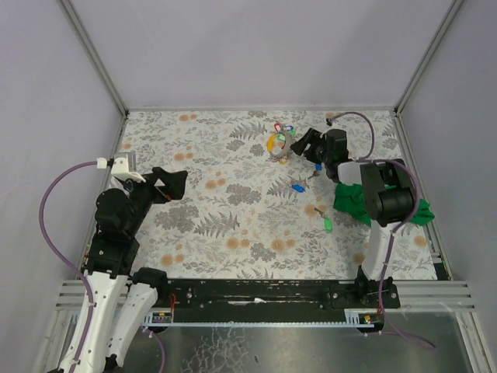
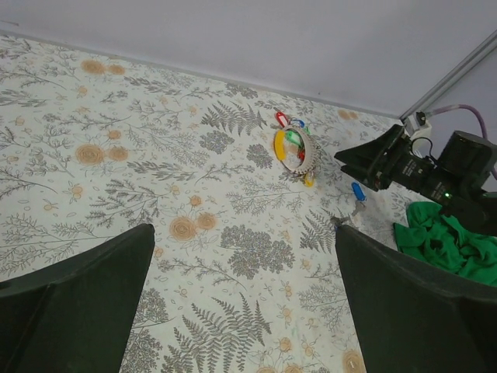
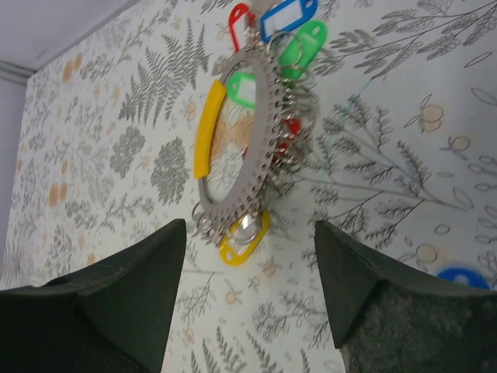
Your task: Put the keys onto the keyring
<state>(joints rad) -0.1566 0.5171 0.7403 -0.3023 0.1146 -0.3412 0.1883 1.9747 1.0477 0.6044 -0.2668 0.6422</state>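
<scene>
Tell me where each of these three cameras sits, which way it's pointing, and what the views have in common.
Top external: above and behind the arm bases, looking down at the table; both arms show, left gripper and right gripper open.
Left wrist: on the left arm, facing across the table toward the far right corner; its own fingers frame the bottom, the right arm shows beside the green cloth.
Right wrist: close over the keyring, looking at it between its own fingers.
Shared: all three show the keyring.
</scene>
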